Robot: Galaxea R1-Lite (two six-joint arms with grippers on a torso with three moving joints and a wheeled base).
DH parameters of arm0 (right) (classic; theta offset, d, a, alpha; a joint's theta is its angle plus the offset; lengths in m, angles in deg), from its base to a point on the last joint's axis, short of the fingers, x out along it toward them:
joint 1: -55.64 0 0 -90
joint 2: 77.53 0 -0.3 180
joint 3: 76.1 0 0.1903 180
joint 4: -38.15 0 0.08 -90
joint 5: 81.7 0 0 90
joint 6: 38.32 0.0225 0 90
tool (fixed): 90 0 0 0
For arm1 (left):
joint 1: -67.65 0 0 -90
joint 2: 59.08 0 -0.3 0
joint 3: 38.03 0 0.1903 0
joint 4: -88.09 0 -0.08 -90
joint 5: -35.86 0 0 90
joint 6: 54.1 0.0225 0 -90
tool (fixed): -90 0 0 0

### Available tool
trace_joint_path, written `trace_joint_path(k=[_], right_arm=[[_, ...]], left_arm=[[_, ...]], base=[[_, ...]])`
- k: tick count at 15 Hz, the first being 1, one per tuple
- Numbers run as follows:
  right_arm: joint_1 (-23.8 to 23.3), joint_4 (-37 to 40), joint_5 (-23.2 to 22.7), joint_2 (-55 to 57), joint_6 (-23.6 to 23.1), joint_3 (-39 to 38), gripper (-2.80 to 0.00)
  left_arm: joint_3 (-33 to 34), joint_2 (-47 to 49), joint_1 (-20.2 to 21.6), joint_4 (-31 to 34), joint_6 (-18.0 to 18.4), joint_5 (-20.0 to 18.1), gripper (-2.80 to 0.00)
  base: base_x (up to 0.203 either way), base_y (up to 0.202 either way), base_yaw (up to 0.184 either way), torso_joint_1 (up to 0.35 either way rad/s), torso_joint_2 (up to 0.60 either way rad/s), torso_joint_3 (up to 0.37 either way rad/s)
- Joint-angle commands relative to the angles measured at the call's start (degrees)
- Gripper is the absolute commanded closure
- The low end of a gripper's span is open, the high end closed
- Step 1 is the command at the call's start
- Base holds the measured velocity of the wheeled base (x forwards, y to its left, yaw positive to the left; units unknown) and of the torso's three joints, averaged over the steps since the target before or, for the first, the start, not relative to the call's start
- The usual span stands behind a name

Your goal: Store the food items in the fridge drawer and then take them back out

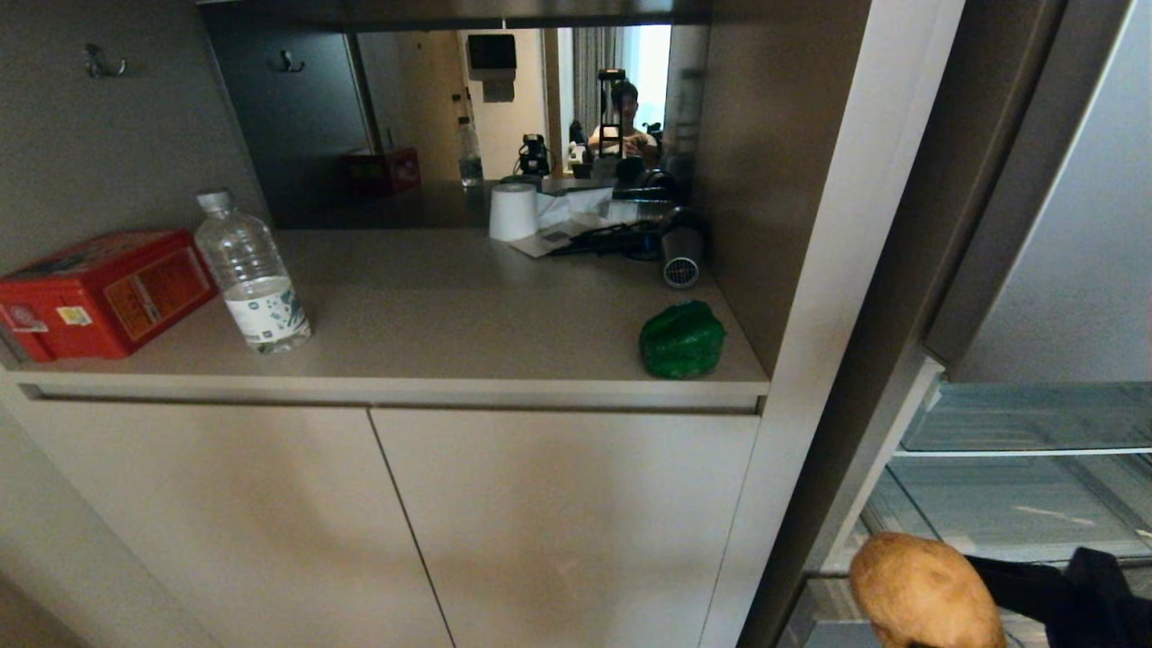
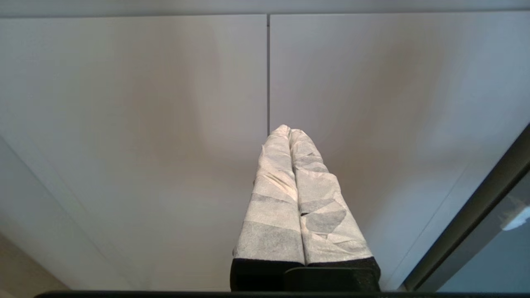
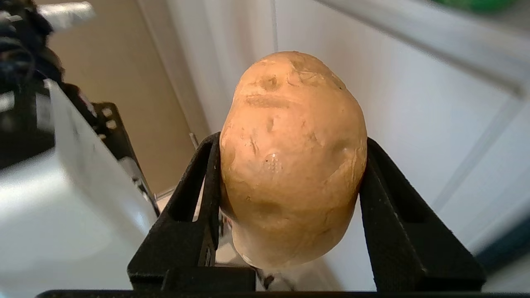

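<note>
At the lower right of the head view, the right gripper (image 3: 290, 165) is clamped on the potato (image 1: 925, 592), its black fingers (image 3: 203, 186) pressing both flanks (the tan skin bulges past them). The potato hangs in front of the fridge drawer (image 1: 1026, 504), which stands pulled out. Further left, the bell pepper (image 1: 681, 339) sits on the counter (image 1: 450, 306) near its right end, well apart from the water bottle (image 1: 253, 273) and red box (image 1: 103, 292). The left gripper (image 2: 288, 134), fingers pressed together, faces the cabinet doors (image 2: 165, 124).
</note>
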Motion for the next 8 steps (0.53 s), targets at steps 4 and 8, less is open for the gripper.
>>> trace_joint_path(k=[4,8], right_arm=[[11.52,-8.64,9.3,21.45,1.23,12.37,0.0],[21.75,-9.48,23.39,32.2,1.21,24.68,0.0]], left_arm=[[0.0,0.08,0.02,-0.08,-0.01,0.0,0.0],[0.0,0.08,0.02,-0.08,-0.01,0.0,0.0]], base=[[0.0,0.0,0.0,0.0,0.0,0.0],[0.0,0.0,0.0,0.0,0.0,0.0]])
